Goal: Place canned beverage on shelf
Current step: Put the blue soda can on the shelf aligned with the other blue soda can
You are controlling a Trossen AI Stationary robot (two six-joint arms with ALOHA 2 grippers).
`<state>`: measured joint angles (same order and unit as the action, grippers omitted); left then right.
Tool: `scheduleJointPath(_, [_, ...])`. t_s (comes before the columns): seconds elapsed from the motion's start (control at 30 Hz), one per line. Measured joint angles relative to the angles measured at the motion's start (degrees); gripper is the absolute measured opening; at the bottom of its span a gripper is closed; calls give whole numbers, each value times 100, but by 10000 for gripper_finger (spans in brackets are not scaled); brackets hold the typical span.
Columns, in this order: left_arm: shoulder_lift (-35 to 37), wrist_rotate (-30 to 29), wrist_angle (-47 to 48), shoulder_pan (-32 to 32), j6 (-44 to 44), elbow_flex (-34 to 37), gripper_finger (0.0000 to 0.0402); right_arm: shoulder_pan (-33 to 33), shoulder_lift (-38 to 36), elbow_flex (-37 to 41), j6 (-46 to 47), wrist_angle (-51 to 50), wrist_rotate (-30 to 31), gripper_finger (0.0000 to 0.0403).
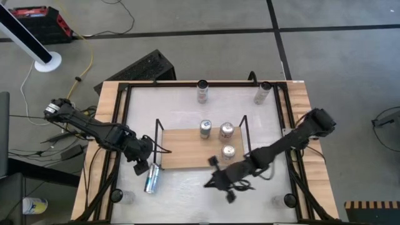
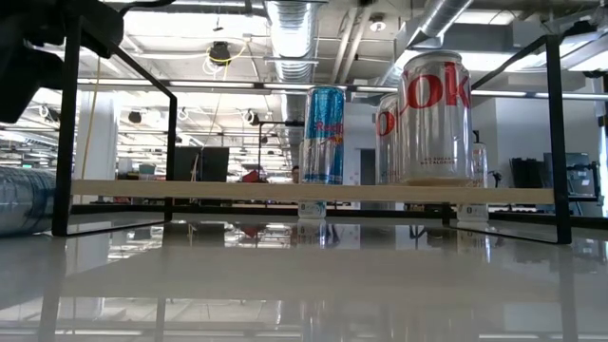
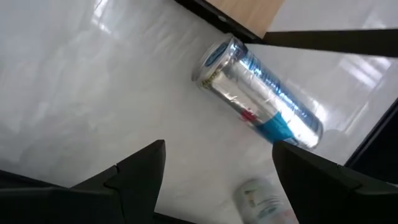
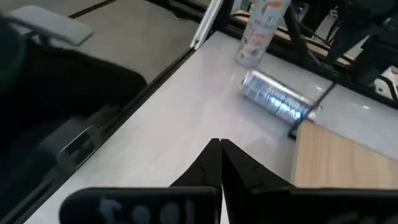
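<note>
The shelf [image 1: 187, 149] is a wooden board with black wire ends in the middle of the table. Three cans stand on its right half: a slim blue-silver one [image 2: 324, 135] and two silver ones [image 2: 435, 119]. Another slim blue-silver can [image 3: 261, 102] lies on its side on the table off the shelf's near left corner [image 1: 152, 177]. My left gripper [image 3: 217, 174] hovers open just above and left of that can, pointing steeply down, and touches nothing. My right gripper [image 4: 219, 148] is shut and empty over the table in front of the shelf [image 1: 209, 183], pointing toward the lying can [image 4: 277, 96].
Two more cans [image 1: 202, 91] [image 1: 263, 93] stand near the table's far edge. A white can [image 4: 258, 31] stands beyond the lying can, near the table's left near corner. A black frame [image 1: 119, 125] runs round the table. The shelf's left half [image 1: 178, 147] is bare.
</note>
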<state>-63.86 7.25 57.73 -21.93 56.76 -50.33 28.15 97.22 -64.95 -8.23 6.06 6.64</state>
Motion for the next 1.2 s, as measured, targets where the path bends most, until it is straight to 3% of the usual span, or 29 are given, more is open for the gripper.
scheduleJointPath(0.17, [-2,4,129,0,-127,0,279,-218,1097,-1396,-376,-473,-555,23])
scheduleJointPath(0.27, [0,4,251,0,-191,0,279,-279,1677,-2430,-741,-1474,-964,23])
scheduleJointPath(0.43, [-2,0,286,0,-443,0,279,-376,2043,-3439,-965,-2474,-1140,24])
scheduleJointPath(0.7, [0,213,248,-117,-109,0,279,-191,1870,-3557,-345,-3936,105,24])
scheduleJointPath(0.83, [-2,273,-251,-326,190,0,279,-109,1835,-3416,-167,-4044,113,24])
scheduleJointPath(0.97, [-2,-64,-720,-466,494,-2,279,-119,1856,-3399,171,-4381,100,24])
scheduleJointPath(1.07, [-4,-343,-780,-500,999,-2,279,-117,1841,-3409,225,-4384,103,24])
scheduleJointPath(1.2, [-226,-299,-789,-648,1518,-2,279,-75,1845,-3405,223,-4397,99,24])
